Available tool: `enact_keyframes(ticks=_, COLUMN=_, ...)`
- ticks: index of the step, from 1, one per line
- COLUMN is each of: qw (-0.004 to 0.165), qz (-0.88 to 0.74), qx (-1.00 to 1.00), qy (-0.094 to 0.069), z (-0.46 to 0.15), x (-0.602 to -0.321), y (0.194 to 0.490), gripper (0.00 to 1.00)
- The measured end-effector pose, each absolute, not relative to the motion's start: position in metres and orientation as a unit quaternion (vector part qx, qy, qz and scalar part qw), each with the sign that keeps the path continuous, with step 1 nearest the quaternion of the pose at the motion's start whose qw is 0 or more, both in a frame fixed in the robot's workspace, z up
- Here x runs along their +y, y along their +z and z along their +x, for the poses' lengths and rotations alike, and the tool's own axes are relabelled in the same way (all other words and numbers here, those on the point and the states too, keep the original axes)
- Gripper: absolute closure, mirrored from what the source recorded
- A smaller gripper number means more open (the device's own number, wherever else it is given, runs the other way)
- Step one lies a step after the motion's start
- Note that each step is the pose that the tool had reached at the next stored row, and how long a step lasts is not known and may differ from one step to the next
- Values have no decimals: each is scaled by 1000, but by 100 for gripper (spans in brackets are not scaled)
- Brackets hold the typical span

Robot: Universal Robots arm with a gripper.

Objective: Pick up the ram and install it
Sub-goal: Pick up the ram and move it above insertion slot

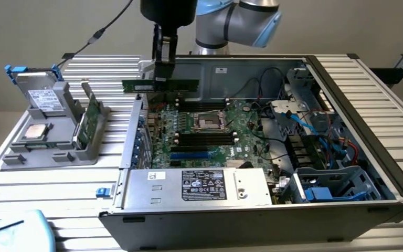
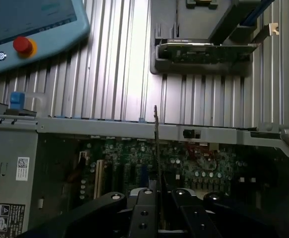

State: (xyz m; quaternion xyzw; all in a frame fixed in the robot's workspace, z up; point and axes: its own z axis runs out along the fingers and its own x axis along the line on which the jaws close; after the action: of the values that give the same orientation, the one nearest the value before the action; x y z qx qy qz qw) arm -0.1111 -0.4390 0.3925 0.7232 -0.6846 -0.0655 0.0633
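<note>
One ram (image 1: 161, 85) is pinched by the claw (image 1: 161, 77) near the stick's middle. It is held level with a long edge down, above the case's rim, off to one side of the upper memory slots (image 1: 200, 106) of the motherboard (image 1: 212, 142). That pose is judged to be chosen so the lower edge can be lined up with a slot. The stick is not seated yet.

In the wrist view the ram (image 2: 156, 134) is seen edge-on as a thin dark line. The black fingers (image 2: 147, 196) are pressed against its two flat faces, so the board is kept from twisting. The ram is a thin, flat, green circuit board, long and narrow, with dark chips along one face.

The motherboard is laid flat inside the open case (image 1: 257, 226), which is dark sheet metal with its side panel off, so the slots can be reached from above. A silver power supply (image 1: 194, 185) with a printed label is fixed at the near edge.

On the exterior view's left, a grey moulded holder (image 1: 48, 155) is set on the counter (image 1: 48, 184), which is made of ribbed aluminium slats. A taller green expansion card (image 1: 87, 123) is stood upright in a groove of the holder. A square silver processor (image 1: 35, 131) is laid flat in a recess, probably so that each part is presented at a fixed pose. In the wrist view a blue-grey pendant (image 2: 30, 25) with a red button (image 2: 23, 44) is seen resting on the slats.
</note>
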Motion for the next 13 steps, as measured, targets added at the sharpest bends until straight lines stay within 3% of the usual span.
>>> enact_keyframes(ticks=13, qw=63, qz=722, qx=-686, qy=-66, z=-56, x=-431, y=374, gripper=85)
